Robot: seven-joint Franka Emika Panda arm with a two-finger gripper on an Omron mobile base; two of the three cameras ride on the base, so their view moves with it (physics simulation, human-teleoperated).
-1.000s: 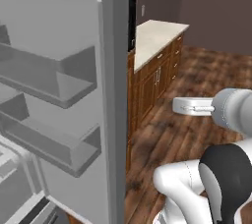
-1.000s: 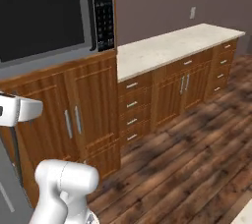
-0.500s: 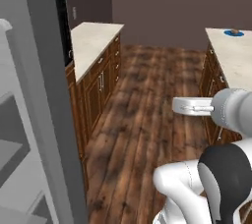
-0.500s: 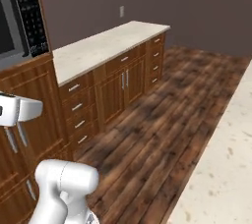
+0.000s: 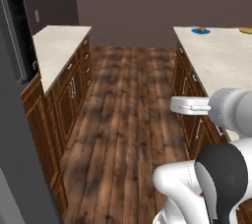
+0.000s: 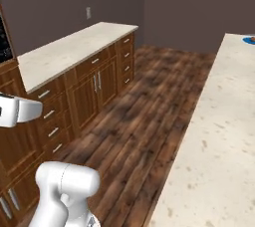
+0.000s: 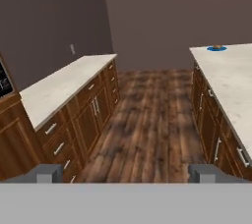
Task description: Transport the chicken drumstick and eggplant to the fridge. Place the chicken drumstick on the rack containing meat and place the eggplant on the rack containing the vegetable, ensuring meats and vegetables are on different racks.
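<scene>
The wooden floor (image 5: 128, 120) runs as an aisle toward twelve o'clock between two runs of brown cabinets. At nine o'clock stands the long pale surface (image 5: 56, 51) on the wall side; at three o'clock lies the broader speckled island surface (image 6: 214, 141). The grey slab of the fridge (image 5: 19, 169) fills the eight o'clock edge of the left base view, so it is close by the base on that side, well apart from the far end of the island.

On that far end, at about one o'clock, sits a small blue plate (image 7: 216, 48) with a brownish lump on it, probably the chicken drumstick (image 7: 216, 46); it is too small to be sure. A yellowish item (image 5: 246, 30) lies further along at two o'clock. Which of these, if any, is the eggplant I cannot tell.

Judging by kind, the drumstick should be light, firm and lumpy, perhaps a little greasy, best taken across its thicker middle. The eggplant would be smooth and rounded, apt to roll or slip, so grip its widest belly.

The arm (image 5: 231, 110) is folded close above the base, forearm level, hand pointing down the aisle. The pincer (image 7: 126, 173) has its tips spread fully apart, with nothing between them.
</scene>
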